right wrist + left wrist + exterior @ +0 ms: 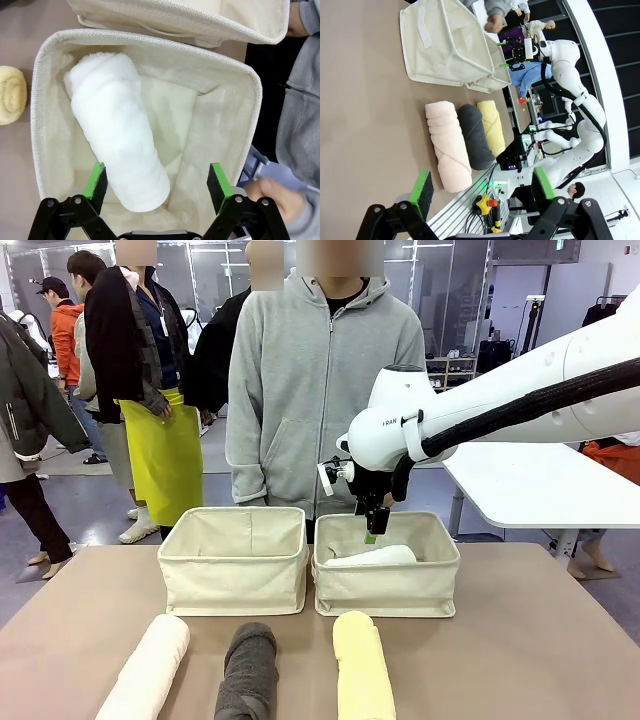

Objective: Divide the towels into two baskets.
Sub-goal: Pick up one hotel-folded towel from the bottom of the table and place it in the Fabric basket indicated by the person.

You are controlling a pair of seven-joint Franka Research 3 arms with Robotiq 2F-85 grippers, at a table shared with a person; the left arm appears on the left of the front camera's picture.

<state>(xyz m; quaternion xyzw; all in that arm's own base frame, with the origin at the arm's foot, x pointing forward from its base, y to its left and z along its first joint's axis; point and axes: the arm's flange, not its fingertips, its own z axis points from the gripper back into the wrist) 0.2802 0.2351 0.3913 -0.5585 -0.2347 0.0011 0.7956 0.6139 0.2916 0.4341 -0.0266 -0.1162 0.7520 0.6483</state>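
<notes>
The white towel [370, 557] lies in the right basket [390, 590]; right jaws spread wide, empty, above it. Along near table [520, 640] edge: pink towel [148, 665], grey towel [247, 670], yellow towel [362, 670]. The left jaws gape wide, empty.

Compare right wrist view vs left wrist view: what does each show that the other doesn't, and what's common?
Right wrist view: the white towel lying inside the right basket, seen from above under the open right end effector.
Left wrist view: the pink-cream towel and dark grey towel side by side on the table, beyond the open left end effector; also the right arm reaching over the baskets.
Shared: the right basket, the left basket, the pale yellow towel and a person's hand.
</notes>
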